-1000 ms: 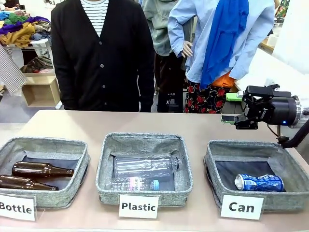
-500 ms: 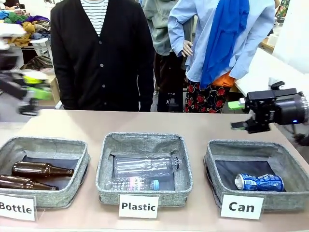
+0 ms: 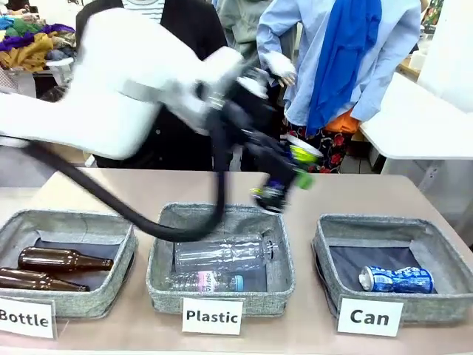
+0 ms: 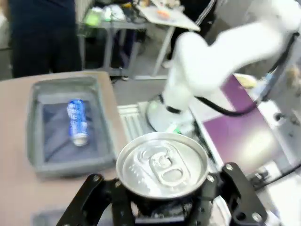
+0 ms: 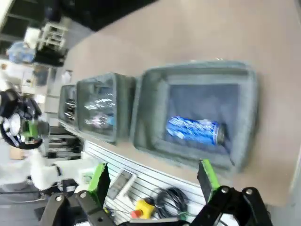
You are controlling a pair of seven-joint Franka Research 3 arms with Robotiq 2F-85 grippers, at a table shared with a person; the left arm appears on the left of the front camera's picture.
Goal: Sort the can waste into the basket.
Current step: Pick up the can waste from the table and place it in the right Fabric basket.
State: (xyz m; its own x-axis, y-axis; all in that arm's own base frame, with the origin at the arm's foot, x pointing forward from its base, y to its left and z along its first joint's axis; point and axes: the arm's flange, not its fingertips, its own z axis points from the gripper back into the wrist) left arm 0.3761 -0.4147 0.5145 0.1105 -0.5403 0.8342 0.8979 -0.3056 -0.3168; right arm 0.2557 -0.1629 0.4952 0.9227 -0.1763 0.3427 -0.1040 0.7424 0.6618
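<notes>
Clamped around a silver-topped can [image 4: 162, 165], the left gripper [image 3: 284, 181] hangs above the "Plastic" bin [image 3: 220, 255], blurred, probably carrying it toward the "Can" basket [image 3: 395, 255], where the blue can [image 3: 397, 279] already lies. Empty, the right gripper [image 5: 153, 181] stands with fingers apart over that basket.

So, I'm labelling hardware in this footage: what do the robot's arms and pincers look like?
The left arm has smooth, rounded white casings, with a thick black cable looping beneath it. Its left pincer is black with bright green pads. The right pincer, seen in the right wrist view, has black linkage fingers tipped with green pads.
</notes>
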